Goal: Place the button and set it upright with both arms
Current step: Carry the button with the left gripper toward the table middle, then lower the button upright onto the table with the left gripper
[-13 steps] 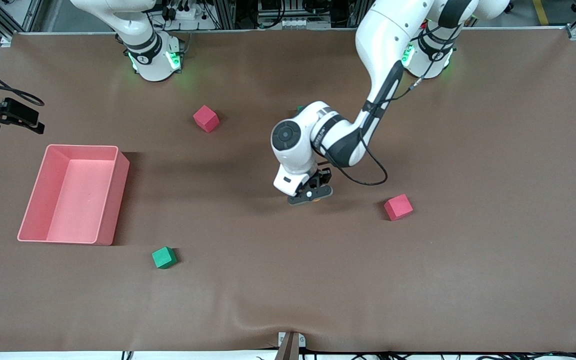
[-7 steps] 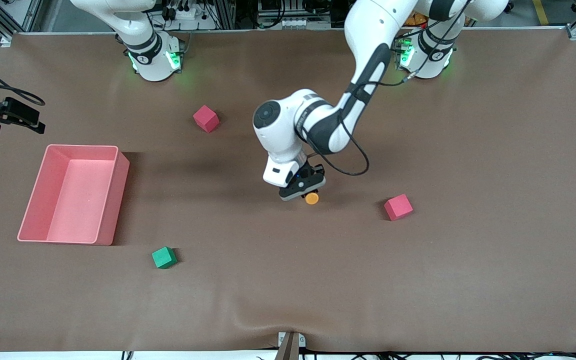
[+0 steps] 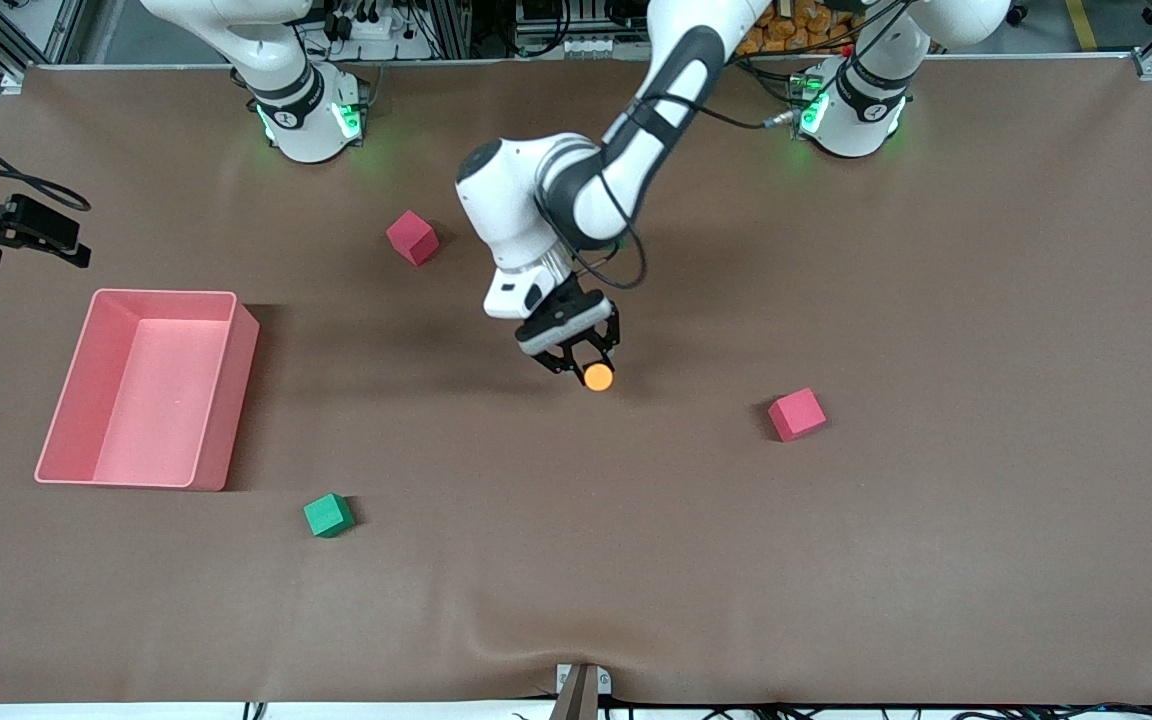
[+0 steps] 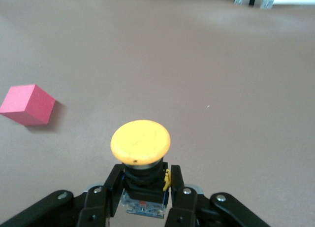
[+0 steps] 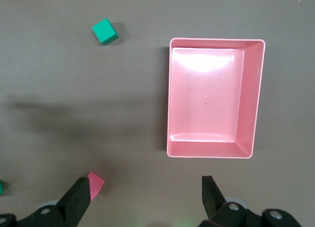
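My left gripper (image 3: 581,362) hangs over the middle of the table, shut on the button (image 3: 597,377). The button has a round orange cap on a black body. In the left wrist view the button (image 4: 141,142) sits between my fingers (image 4: 110,187), which clamp its black body, cap pointing away from the wrist. My right gripper (image 5: 146,193) is open and empty, held high over the table near the pink tray; it shows at the left edge of the front view. The right arm waits.
A pink tray (image 3: 226,400) stands toward the right arm's end. A red cube (image 3: 412,237) lies near the right arm's base; another red cube (image 3: 797,414) lies toward the left arm's end. A green cube (image 3: 328,515) lies nearer the front camera.
My left gripper has lifted the button off the table and carried it toward the right arm's end. The arm has swung that way too. The right arm has not moved.
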